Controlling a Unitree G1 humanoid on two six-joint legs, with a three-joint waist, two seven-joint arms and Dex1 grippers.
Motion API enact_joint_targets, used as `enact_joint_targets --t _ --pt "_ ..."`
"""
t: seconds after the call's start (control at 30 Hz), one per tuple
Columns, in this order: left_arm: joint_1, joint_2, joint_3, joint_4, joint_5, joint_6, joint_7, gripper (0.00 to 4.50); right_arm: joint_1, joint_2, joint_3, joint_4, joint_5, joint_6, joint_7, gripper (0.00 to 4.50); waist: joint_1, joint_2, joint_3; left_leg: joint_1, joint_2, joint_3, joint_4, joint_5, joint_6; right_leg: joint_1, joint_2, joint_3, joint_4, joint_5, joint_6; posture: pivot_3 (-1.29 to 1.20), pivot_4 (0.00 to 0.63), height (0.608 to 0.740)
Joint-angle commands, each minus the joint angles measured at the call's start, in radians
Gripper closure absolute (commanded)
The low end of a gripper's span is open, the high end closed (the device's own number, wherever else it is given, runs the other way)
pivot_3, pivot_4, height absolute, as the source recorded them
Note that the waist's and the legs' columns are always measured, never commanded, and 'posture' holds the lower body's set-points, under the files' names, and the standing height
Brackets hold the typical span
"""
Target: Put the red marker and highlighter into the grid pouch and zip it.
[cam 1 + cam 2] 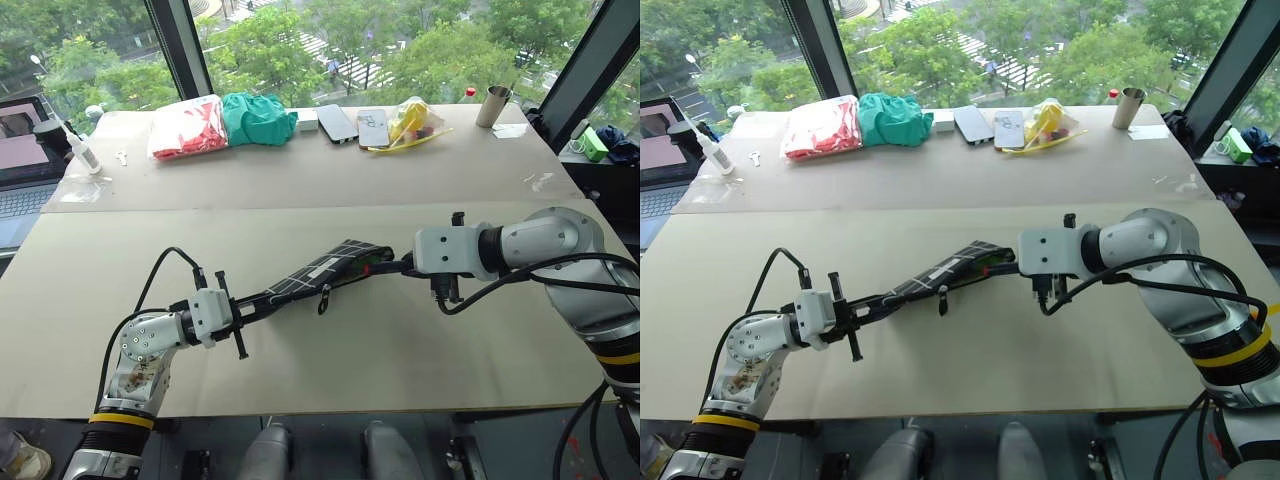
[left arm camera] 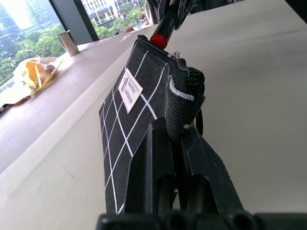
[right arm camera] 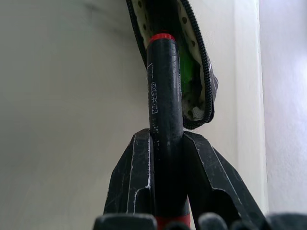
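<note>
Left hand: our left hand (image 1: 243, 316) is clamped tight on one end of the grid pouch (image 1: 322, 270), holding it up off the worktop (image 1: 330, 370) so it slopes upward toward our right hand.
Right hand: our right hand (image 3: 165, 143) grips the red marker (image 3: 164, 96) by its black barrel, the fingers (image 3: 207, 167) closed on either side of it.
Red marker: its front end sits in the pouch's open mouth, with a red band showing just at the zipper edge.
Highlighter: we see a patch of neon green (image 3: 188, 72) inside the opening, right beside the marker.
Grid pouch: unzipped at the end facing our right hand; the small white label (image 2: 129, 89) shows on its side.
Far worktop: a red bag (image 1: 187, 127), green cloth (image 1: 257, 117), two phones (image 1: 355, 125) and a metal cup (image 1: 493, 105) lie well apart from the pouch.
</note>
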Motion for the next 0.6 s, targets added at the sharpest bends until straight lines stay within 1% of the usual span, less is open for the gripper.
enact_joint_targets --t 0.03,0.3,0.5,0.6 --pt "-0.01 -0.005 0.0 -0.019 -0.01 -0.003 0.001 4.5 -0.031 0.038 0.033 -0.021 -0.05 -0.04 -0.014 4.0 -0.001 0.0 0.0 0.0 0.0 0.0 0.0 0.0 0.0 0.0 0.0 0.0 0.0 0.0 0.0 0.0 0.15 0.74" --pt "-0.02 -0.009 -0.005 -0.012 -0.009 -0.004 -0.002 4.5 -0.11 0.134 0.077 -0.003 -0.075 -0.048 0.003 4.0 -0.002 0.0 0.0 0.0 0.0 0.0 0.0 0.0 0.0 0.0 0.0 0.0 0.0 0.0 0.0 0.0 0.15 0.74" --pt "-0.023 -0.011 -0.008 -0.007 -0.01 -0.005 -0.004 4.5 -0.111 0.203 0.138 -0.033 -0.096 -0.067 0.011 4.0 -0.003 0.0 0.0 0.0 0.0 -0.001 0.0 0.0 0.0 0.0 0.0 -0.001 0.0 0.0 0.0 0.0 0.15 0.74" --pt "-0.031 -0.013 -0.008 0.0 -0.01 -0.006 -0.006 4.5 -0.113 0.222 0.18 -0.007 -0.138 -0.127 0.008 4.0 -0.003 0.0 0.0 0.0 0.0 -0.001 0.0 0.0 0.0 0.0 0.0 -0.001 0.0 0.0 0.0 0.0 0.15 0.74"
